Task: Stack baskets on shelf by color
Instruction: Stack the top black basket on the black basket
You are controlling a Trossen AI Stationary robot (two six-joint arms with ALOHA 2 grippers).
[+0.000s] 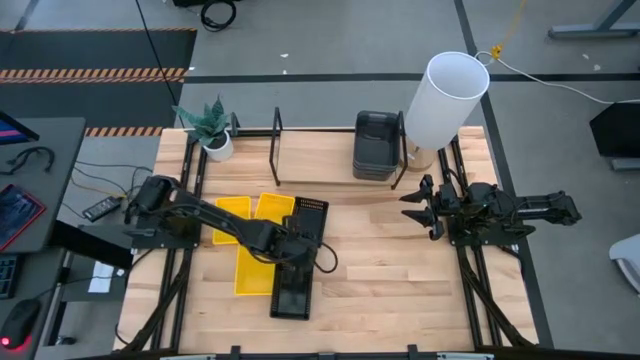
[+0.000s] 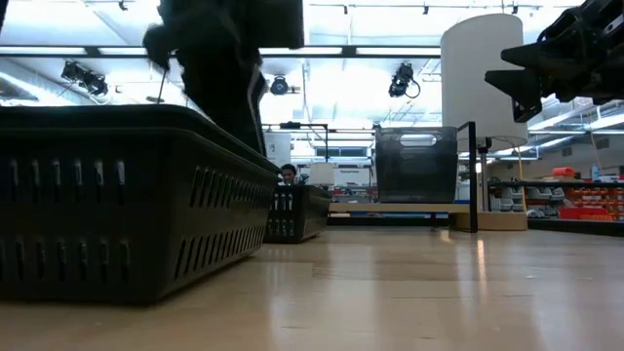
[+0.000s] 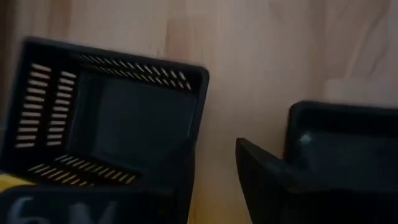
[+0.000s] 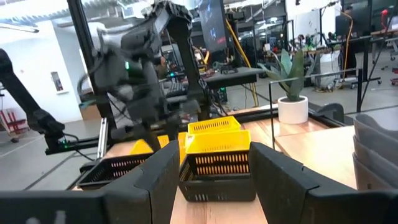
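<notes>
two dark robot arms worked apart: the left gripper (image 1: 290,252), fingers parted, hung over small black perforated plastic baskets (image 1: 296,285) to grasp one, while the right gripper (image 1: 420,207) waited open.

Dark grey baskets (image 1: 375,145) sit nested on the wooden shelf (image 1: 276,132) at the table's far edge. Yellow baskets (image 1: 252,258) lie scattered mid-table beside black perforated baskets (image 1: 303,222), one of them (image 1: 292,290) nearer the front edge.
</notes>
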